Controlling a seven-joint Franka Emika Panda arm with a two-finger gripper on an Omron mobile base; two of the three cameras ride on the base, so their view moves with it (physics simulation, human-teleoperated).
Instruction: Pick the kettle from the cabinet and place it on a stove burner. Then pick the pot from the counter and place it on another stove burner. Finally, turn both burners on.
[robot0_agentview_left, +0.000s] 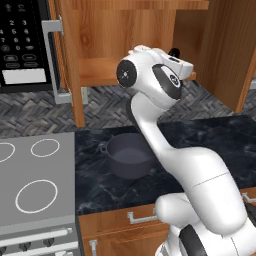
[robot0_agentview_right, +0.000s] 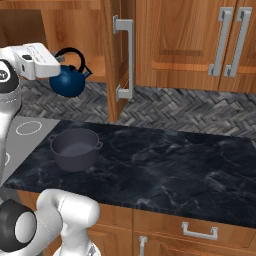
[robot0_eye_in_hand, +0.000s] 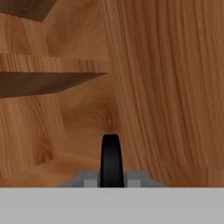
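Note:
The small dark-blue kettle hangs at the open front of the brown cabinet, level with its lower shelf. My gripper is shut on the kettle's black arched handle, which stands upright between the two grey fingertips in the hand view. Below it, the dark-grey pot sits without a lid on the black marble counter, close to the cooktop edge. A small white ring marks a stove burner on the grey cooktop.
A black microwave hangs left of the cabinet. The open cabinet door with its silver bar handle juts out right of the kettle. Larger burner rings and front knobs lie on the cooktop. My white arm rises over the pot.

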